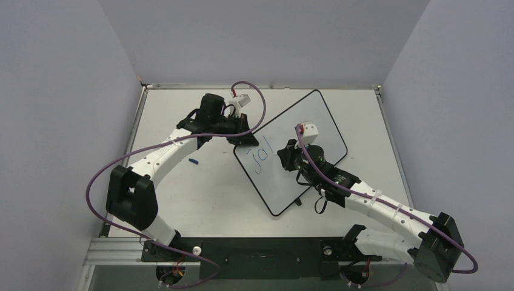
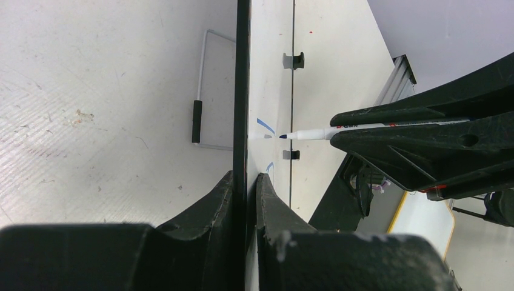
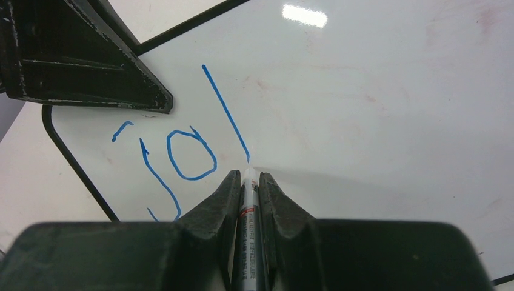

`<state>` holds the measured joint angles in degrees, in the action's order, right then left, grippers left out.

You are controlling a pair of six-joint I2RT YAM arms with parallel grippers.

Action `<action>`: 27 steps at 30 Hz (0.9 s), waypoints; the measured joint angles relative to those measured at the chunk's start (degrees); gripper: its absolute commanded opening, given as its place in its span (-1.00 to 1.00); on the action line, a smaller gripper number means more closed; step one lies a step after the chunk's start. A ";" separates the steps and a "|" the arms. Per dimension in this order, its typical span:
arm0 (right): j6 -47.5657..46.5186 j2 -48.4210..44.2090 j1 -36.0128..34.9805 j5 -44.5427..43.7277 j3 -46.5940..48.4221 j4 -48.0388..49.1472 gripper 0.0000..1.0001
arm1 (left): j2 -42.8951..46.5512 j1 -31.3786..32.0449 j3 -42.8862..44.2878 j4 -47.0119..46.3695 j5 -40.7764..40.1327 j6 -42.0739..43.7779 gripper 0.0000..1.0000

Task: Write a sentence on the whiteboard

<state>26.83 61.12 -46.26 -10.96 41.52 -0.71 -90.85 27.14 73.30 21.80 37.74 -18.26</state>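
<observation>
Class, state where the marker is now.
Right wrist view: the marker sits in the right gripper, its tip at the long blue stroke's near end.

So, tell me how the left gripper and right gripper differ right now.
The left gripper clamps the whiteboard at its edge; the right gripper clamps a marker. The left gripper sits at the board's border, the right gripper over its face, beside the blue lettering. Both are shut.

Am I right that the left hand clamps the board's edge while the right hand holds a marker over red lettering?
Not quite: the lettering is blue, as the right wrist view shows. The left hand does clamp the board, and the right hand holds the marker.
</observation>
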 measured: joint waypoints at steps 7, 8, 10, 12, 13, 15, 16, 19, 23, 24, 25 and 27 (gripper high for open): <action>-0.26 1.27 -0.28 -0.20 1.40 -0.35 -1.00 | 0.00 0.00 0.00 -0.02 0.00 0.00 -1.00; -0.44 1.70 -0.28 -0.20 2.08 -0.33 -1.00 | 0.00 0.00 0.00 0.00 0.00 0.00 -1.00; -0.66 2.23 -0.28 -0.24 3.10 -0.31 -1.00 | 0.00 0.00 0.00 -0.02 0.00 0.00 -1.00; -0.90 2.54 -0.28 -0.26 4.13 -0.33 -1.00 | 0.00 0.00 0.00 -0.02 0.02 0.00 -1.00; -0.98 2.60 -0.28 -0.31 4.48 -0.28 -1.00 | 0.00 0.00 0.00 -0.02 0.00 0.00 -1.00; -1.31 2.97 -0.28 -0.57 5.51 -0.26 -1.00 | 0.00 0.00 0.00 -0.02 0.00 0.00 -1.00; -1.46 3.37 -0.26 -0.63 6.03 -0.26 -1.00 | 0.00 0.00 0.00 -0.02 0.00 0.00 -1.00; -1.79 4.55 -0.26 -0.63 6.86 0.02 -1.00 | 0.00 0.00 0.00 -0.02 0.00 0.00 -1.00; -1.97 6.27 -0.26 -0.68 7.04 0.28 -1.00 | 0.00 0.00 0.00 0.00 -0.13 0.11 -1.00; -1.97 6.40 -0.26 -0.68 7.13 0.31 -1.00 | 0.00 -0.02 -0.02 0.04 -0.13 0.00 -1.00; -1.97 6.51 -0.22 -0.70 7.15 0.39 -1.00 | 0.00 -0.07 -0.02 0.09 -0.17 0.00 -1.00; -1.97 6.67 -0.15 -0.81 7.39 0.61 -1.00 | 0.00 -0.07 -0.02 0.07 -0.17 0.02 -1.00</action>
<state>24.86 67.79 -46.41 -11.77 48.90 -0.10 -90.85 27.07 73.28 21.87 37.56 -18.24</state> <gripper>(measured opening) 0.100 0.097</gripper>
